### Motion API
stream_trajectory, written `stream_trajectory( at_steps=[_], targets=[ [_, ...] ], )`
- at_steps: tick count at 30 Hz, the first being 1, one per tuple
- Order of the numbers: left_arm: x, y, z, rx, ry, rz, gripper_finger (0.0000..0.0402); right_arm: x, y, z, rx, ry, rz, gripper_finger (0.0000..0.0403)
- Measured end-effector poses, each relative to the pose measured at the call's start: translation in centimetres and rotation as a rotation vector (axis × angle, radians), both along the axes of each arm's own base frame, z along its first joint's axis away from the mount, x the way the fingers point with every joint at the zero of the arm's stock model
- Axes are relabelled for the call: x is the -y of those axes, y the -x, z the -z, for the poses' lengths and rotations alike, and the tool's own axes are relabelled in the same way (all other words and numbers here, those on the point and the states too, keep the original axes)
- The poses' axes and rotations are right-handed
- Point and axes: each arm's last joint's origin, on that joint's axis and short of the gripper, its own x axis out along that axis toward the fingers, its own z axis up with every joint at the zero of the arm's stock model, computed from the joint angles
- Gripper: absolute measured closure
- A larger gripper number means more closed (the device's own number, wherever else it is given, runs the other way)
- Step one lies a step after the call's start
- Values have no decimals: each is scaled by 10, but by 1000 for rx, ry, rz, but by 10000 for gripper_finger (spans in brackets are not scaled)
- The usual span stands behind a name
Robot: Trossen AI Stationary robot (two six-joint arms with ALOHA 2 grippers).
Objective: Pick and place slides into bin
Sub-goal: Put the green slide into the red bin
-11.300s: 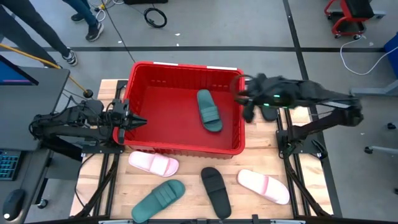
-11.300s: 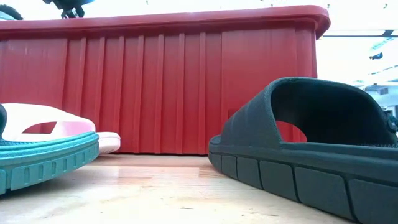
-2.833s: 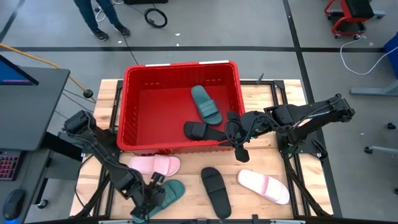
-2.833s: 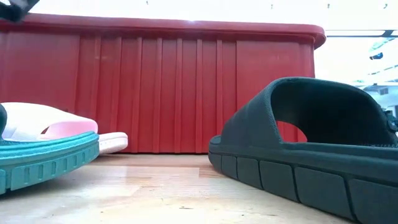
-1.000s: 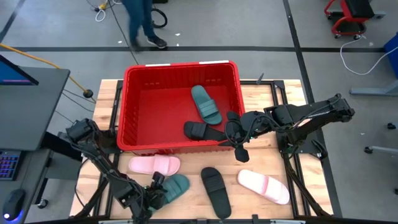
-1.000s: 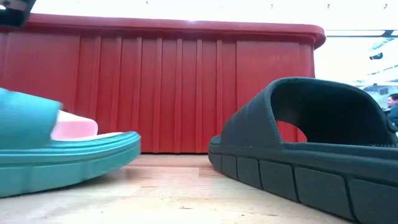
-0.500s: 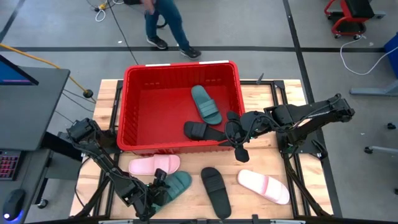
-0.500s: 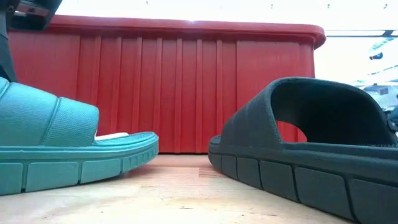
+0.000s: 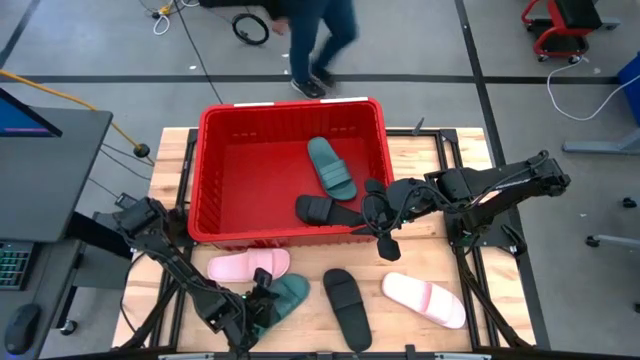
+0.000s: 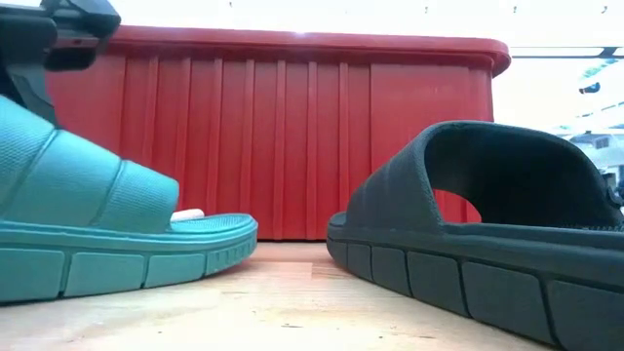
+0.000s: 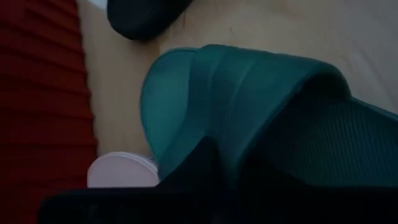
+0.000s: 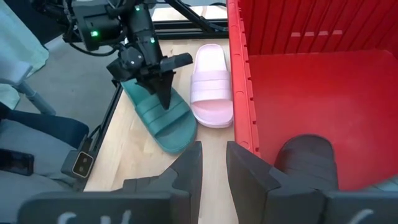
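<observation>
The red bin point(image 9: 290, 104) stands at the table's far middle and holds a dark green slide point(image 9: 332, 172) and a black slide point(image 9: 322, 210). My left gripper point(image 9: 260, 303) is shut on the second dark green slide point(image 9: 290, 294) near the table's front. That slide fills the left of the low view point(image 10: 88, 234). A pink slide point(image 9: 248, 266), a black slide point(image 9: 346, 305) and another pink slide point(image 9: 424, 300) lie sole-down on the table. My right gripper point(image 9: 380, 228) is open and empty above the bin's near right corner. My left gripper holds the dark green slide by its wide strap point(image 12: 168, 111), its fingers point(image 12: 163, 93) coming from above and pointing down. One dark fingertip point(image 11: 199, 167) shows at the strap's toe-side edge. The gripper hides the other finger. The slide sits low at the table, and I cannot tell whether its sole is clear.
The pink slide point(image 12: 211, 84) lies right beside the held slide, between it and the bin's near wall point(image 10: 292, 136). The black slide point(image 10: 487, 244) lies to its right. A person point(image 9: 320, 40) walks on the floor beyond the table's far edge.
My left gripper has come down toward the table's front, shut on the dark green slide and taken it a little toward the right edge. In the low view the slide has slid rightward, and its strap now hides the pink slide behind it.
</observation>
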Motion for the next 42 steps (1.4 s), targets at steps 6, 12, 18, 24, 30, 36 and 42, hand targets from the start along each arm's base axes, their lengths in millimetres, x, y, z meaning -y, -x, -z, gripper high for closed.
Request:
stream_trajectory(
  at_steps=[6,12,18,24,30,36,42],
  targets=[
    [11,-4,-25,17,-84,59,380,0,0,0,-1,0,0,323],
    [19,-13,-74,82,-261,78,389,0,0,0,-1,0,1,323],
    [9,-27,-140,284,-526,-65,379,0,0,0,-1,0,1,323],
    [-26,-44,-202,359,-771,-210,390,0,0,0,-1,-2,3,323],
    [-98,-61,-246,335,-759,-432,386,2,0,0,-5,-17,94,323],
    [-199,-72,-265,292,-570,-741,390,4,0,1,0,31,169,323],
    [-290,-98,-261,220,-373,-890,390,7,0,0,16,74,269,323]
  ],
)
